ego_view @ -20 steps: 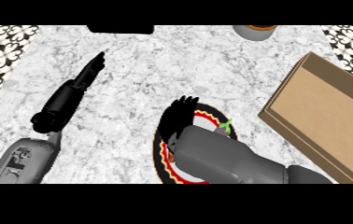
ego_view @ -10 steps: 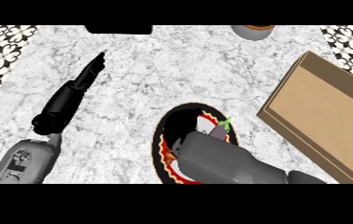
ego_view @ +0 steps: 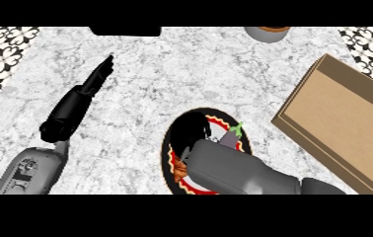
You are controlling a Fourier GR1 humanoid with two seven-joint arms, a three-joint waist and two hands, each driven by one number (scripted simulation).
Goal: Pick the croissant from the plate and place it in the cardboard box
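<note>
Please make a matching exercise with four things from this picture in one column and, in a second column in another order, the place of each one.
Things:
1. plate
2. cardboard box
3. left hand
4. grey cup

Places:
A. at the counter's far edge, right of the middle
B. at the view's right side
C. at the view's left, fingers straight
D. under the right forearm, near the lower edge

Pairs: 1-D, 2-B, 3-C, 4-A

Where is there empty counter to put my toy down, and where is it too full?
Bare marble lies between the left hand and the plate, and in the wide middle stretch above the plate toward the pot at the far edge. It is crowded at the right, where the right hand covers the plate beside the cardboard box.
</note>
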